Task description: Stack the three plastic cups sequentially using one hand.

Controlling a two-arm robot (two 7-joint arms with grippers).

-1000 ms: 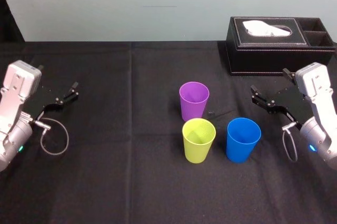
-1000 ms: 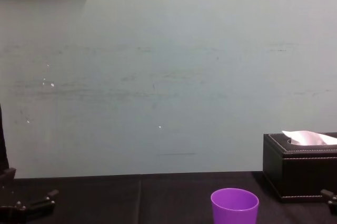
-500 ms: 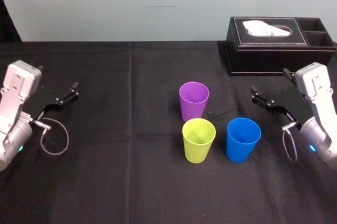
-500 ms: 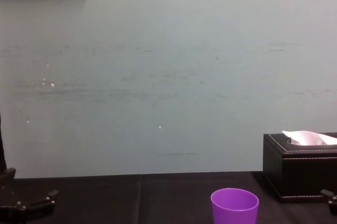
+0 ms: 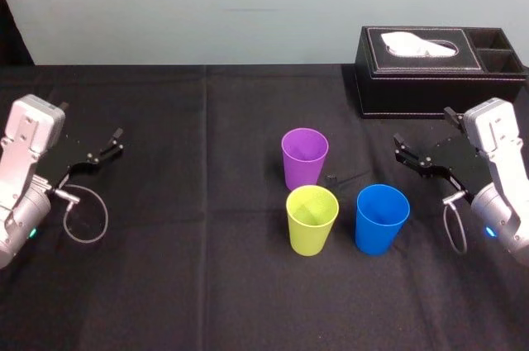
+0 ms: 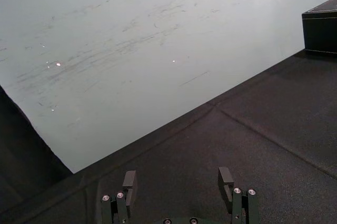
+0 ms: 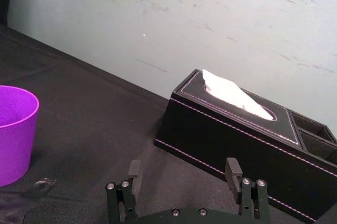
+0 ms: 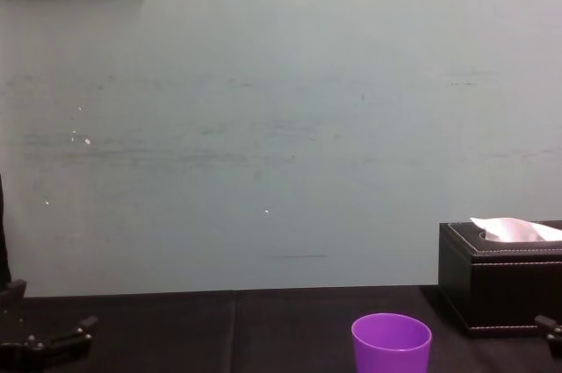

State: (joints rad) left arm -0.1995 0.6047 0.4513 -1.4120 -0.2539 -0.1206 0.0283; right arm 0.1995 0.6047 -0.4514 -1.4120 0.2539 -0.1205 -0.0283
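Three plastic cups stand upright and apart on the black tablecloth. The purple cup (image 5: 304, 157) (image 8: 392, 343) (image 7: 15, 133) is farthest from me, the yellow-green cup (image 5: 312, 219) stands just in front of it, and the blue cup (image 5: 381, 218) is to the right of the yellow-green one. My right gripper (image 5: 420, 149) (image 7: 182, 176) hovers open and empty to the right of the cups, its fingers pointing toward the back of the table. Far off at the table's left side, my left gripper (image 5: 109, 141) (image 6: 176, 179) is open and holds nothing.
A black leather tissue box (image 5: 438, 70) (image 7: 237, 134) (image 8: 500, 276) stands at the back right, behind the right gripper. A small dark object (image 5: 331, 177) lies on the cloth between the purple and blue cups. A pale wall (image 8: 281, 127) rises behind the table.
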